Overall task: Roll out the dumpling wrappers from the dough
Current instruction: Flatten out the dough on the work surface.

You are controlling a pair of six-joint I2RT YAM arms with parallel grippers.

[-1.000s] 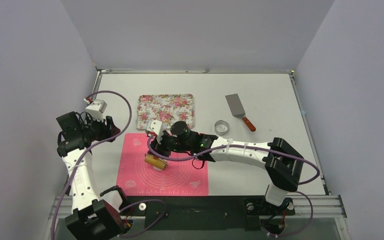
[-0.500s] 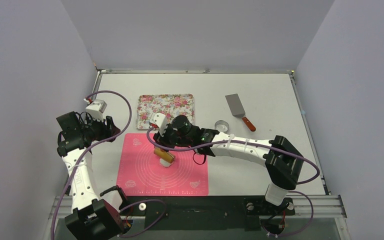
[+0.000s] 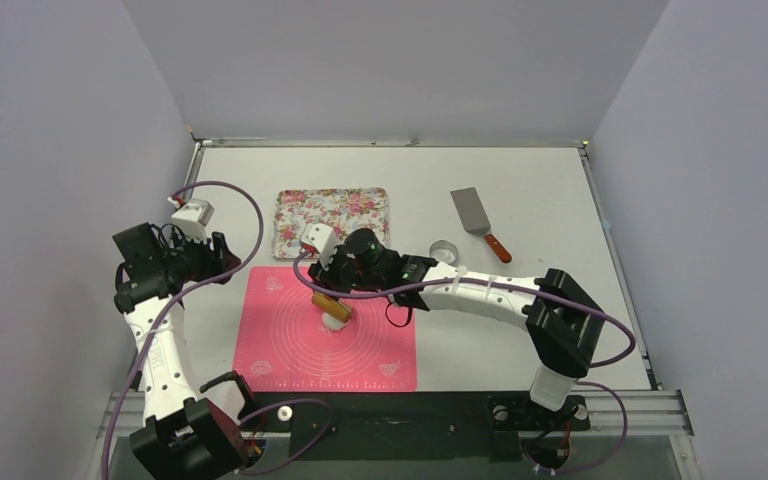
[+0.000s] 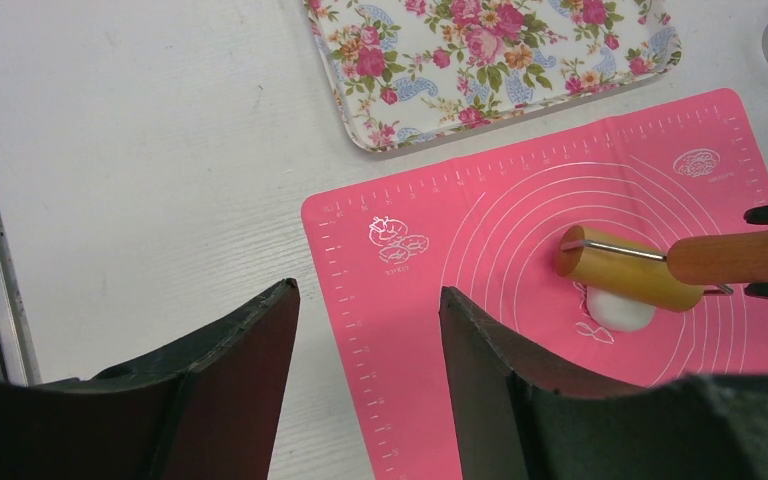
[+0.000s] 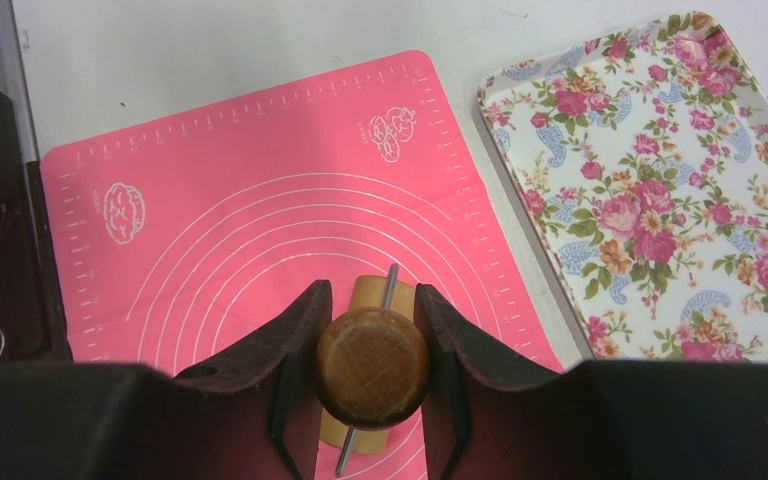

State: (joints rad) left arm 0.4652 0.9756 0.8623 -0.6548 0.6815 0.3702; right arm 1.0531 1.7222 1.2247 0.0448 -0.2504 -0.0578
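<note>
The right gripper clamps the rolling pin by its handle, the roller bearing down on the white dough near the middle of the pink mat to flatten it. The left gripper hangs wide open off the mat's left edge — out of the way, I'd judge.
</note>
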